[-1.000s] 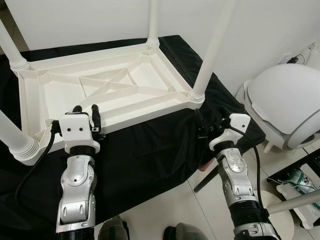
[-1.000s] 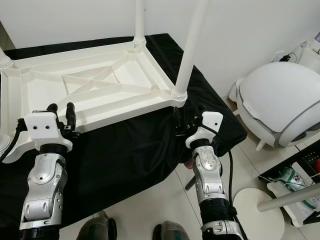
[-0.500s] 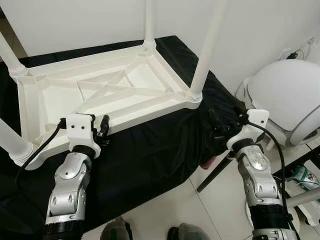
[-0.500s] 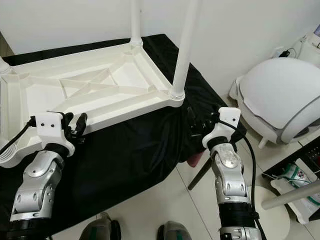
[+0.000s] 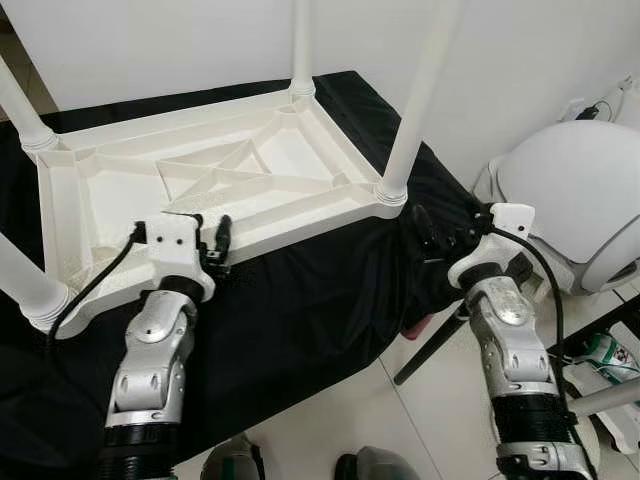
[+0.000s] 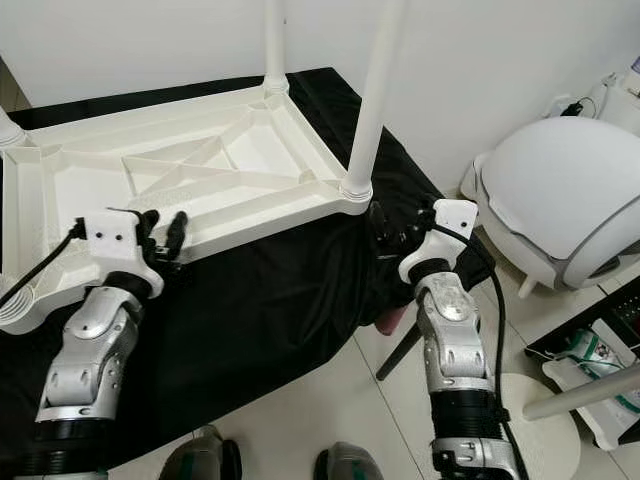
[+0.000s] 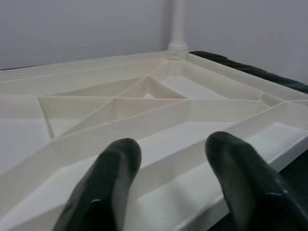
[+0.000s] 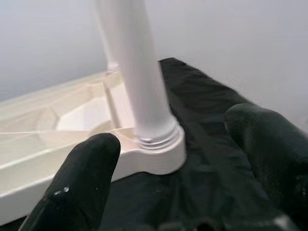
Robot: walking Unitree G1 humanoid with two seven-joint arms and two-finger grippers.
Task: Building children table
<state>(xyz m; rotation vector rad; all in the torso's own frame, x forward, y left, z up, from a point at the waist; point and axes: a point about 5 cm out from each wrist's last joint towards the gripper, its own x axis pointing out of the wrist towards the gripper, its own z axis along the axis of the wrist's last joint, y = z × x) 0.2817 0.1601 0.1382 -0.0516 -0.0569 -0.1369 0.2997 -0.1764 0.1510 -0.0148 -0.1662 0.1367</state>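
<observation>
Table legs (image 5: 422, 95) cut off at top, white dome (image 5: 575, 200) cropped at right

A plain white wall (image 5: 150, 40) stands behind, and it turns a corner to the right side. The floor (image 5: 330, 410) is made of large pale tiles with thin dark lines between them. A black cloth (image 5: 300, 300) covers a low surface and hangs over its front edge in folds. At the right there is a big round white object (image 5: 575, 195) like a dome, close to the wall. A dark thin leg (image 5: 430, 350) stands slanted on the floor under the cloth corner. The light is soft and even, with weak shadows.
</observation>
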